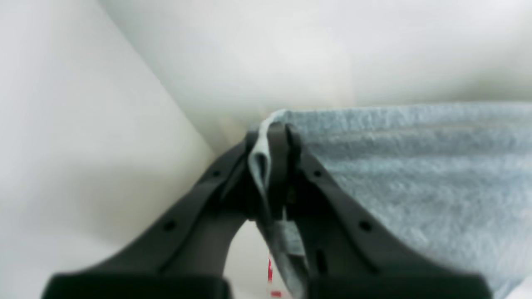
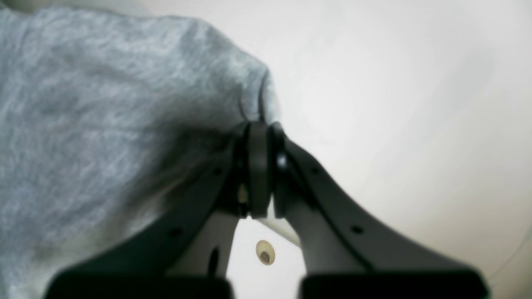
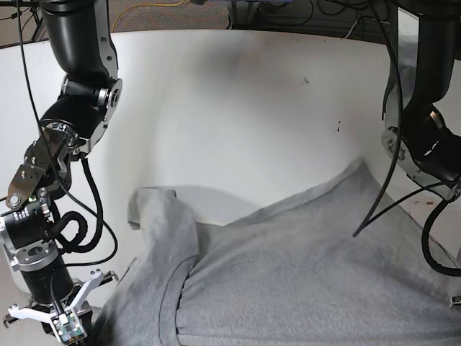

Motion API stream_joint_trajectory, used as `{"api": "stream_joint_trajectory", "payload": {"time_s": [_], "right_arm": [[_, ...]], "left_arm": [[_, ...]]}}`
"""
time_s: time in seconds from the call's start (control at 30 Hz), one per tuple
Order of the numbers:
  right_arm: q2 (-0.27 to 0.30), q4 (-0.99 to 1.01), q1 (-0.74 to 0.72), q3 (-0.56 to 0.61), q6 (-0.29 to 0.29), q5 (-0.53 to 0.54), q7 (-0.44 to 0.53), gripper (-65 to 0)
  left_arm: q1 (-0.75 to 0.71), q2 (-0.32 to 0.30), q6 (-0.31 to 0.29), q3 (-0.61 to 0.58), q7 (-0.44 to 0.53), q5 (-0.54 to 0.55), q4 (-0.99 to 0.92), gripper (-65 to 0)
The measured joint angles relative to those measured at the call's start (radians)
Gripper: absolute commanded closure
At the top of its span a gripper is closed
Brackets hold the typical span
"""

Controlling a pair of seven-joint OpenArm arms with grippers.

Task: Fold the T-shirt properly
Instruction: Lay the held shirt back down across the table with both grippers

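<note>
Over the white curved tabletop (image 3: 238, 94) the soft heather-grey cotton T-shirt (image 3: 302, 274) drapes down from its lifted near edge, long axis running side to side, one sleeve reaching farther back, each end pinched by the clamped black left gripper (image 1: 272, 137) and right gripper (image 2: 259, 137).

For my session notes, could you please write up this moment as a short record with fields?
garment: grey T-shirt, lifted and draped, not yet folded
surface: white table
left gripper: shut on a corner edge of the T-shirt, fabric pinched between the fingers
right gripper: shut, fingers closed at a bunched edge of the T-shirt
visible in base view: one sleeve toward the camera's left
print on shirt: not visible
</note>
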State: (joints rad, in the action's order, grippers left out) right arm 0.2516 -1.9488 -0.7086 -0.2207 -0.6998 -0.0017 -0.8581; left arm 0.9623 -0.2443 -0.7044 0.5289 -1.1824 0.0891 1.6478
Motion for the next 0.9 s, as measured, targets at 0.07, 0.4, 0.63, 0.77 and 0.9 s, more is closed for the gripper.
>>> {"api": "stream_joint_trajectory", "payload": {"time_s": [0.07, 0.4, 0.63, 0.77, 0.9], "right_arm": [[0.002, 0.02, -0.036, 0.0, 0.0, 0.0, 0.001, -0.5], [0.022, 0.12, -0.22, 0.068, 0.008, -0.012, -0.002, -0.6], [0.04, 0.126, -0.293, 0.124, 0.015, -0.02, -0.004, -0.6], [0.039, 0.11, -0.292, 0.147, 0.014, -0.019, -0.003, -0.6], [0.039, 0.089, -0.256, 0.145, 0.014, -0.018, 0.0, -0.6]], "left_arm": [[0.029, 0.003, 0.0, 0.0, -0.007, 0.001, -0.004, 0.0], [0.167, -0.003, 0.0, -0.078, -0.043, -0.006, -0.003, 0.0], [0.226, -0.007, 0.001, -0.142, -0.047, -0.01, -0.018, 0.0], [0.232, -0.004, 0.001, -0.15, -0.039, -0.002, -0.052, 0.0], [0.209, -0.003, 0.001, -0.143, -0.051, -0.003, -0.061, 0.0]]}}
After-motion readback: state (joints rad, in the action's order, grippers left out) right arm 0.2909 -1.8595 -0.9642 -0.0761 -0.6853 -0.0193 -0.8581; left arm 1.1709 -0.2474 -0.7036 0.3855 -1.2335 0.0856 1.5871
